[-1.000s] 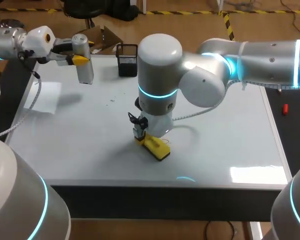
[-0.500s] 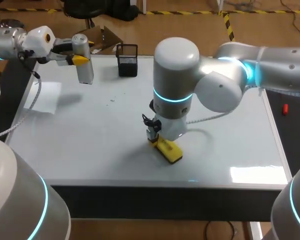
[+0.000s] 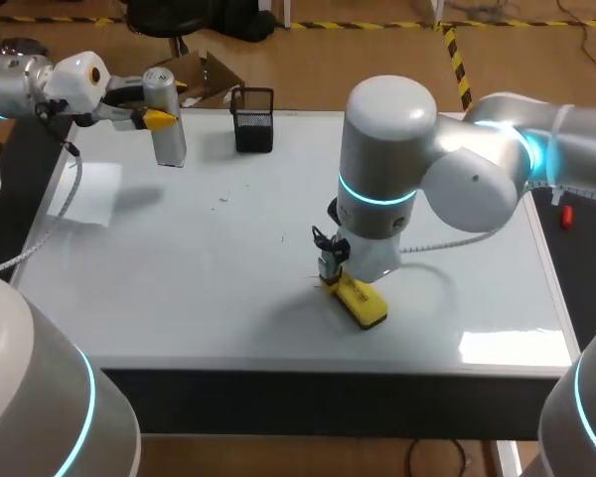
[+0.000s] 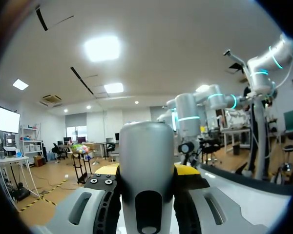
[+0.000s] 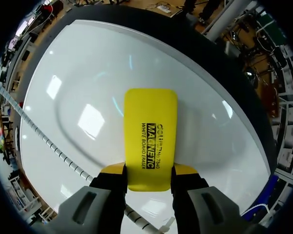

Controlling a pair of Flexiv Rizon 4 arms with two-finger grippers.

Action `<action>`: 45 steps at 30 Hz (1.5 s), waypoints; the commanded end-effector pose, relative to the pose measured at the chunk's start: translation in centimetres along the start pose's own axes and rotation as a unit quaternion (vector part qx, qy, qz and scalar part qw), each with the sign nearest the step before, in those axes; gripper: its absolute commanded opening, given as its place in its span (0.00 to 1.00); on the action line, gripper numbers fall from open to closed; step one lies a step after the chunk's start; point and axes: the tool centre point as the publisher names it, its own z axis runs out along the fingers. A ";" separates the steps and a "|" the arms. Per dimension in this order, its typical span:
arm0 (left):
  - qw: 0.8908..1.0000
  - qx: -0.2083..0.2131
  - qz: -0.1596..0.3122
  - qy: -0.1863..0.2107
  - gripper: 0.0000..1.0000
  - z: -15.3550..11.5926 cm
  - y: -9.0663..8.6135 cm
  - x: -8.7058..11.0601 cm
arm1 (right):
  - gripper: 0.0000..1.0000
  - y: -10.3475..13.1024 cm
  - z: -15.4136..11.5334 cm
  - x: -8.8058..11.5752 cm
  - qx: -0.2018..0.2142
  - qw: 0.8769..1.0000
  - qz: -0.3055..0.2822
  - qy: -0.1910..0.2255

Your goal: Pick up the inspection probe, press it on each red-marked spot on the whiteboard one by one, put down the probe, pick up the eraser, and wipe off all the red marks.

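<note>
The yellow eraser lies flat on the whiteboard, at about 5 o'clock from the board's centre in the head view. The right gripper is clamped on it, a yellow tip on each long side at the near end, so the rest of the block runs out ahead of the fingers. It looks light and stiff, with a hard smooth back; a hold across the narrow width seems sound, though pressing from one end may tip the far end up. The inspection probe, a smooth grey cylinder, is not laid down: the left gripper pinches its upper part at the board's 10 o'clock corner. Its foot hangs clear above the board. Its rounded sides look slippery, so a grip across the body suits it. The board is glossy and should let the eraser slide easily. I can make out only tiny faint specks near its middle, no plain red marks. A black mesh pen cup stands at 12 o'clock on the far edge, well apart from the eraser.
</note>
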 end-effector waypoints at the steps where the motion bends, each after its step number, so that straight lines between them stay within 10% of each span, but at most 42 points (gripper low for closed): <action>1: 1.000 -0.003 0.000 -0.002 0.00 0.1 -0.3 0.2 | 0.00 0.3 1.2 0.5 0.001 1.000 -0.002 -0.002; 18: 1.000 -0.003 0.000 -0.002 0.00 0.1 -0.3 0.2 | 0.00 -3.7 -4.6 -2.6 0.043 0.998 -0.044 0.034; 31: 1.000 -0.003 0.000 -0.002 0.00 0.1 -0.3 0.2 | 0.00 -7.2 -2.0 -7.5 0.061 0.995 -0.077 0.020; 45: 1.000 -0.003 0.000 -0.002 0.00 0.1 -0.3 0.2 | 0.00 -6.8 1.3 -6.6 0.077 0.993 -0.086 0.017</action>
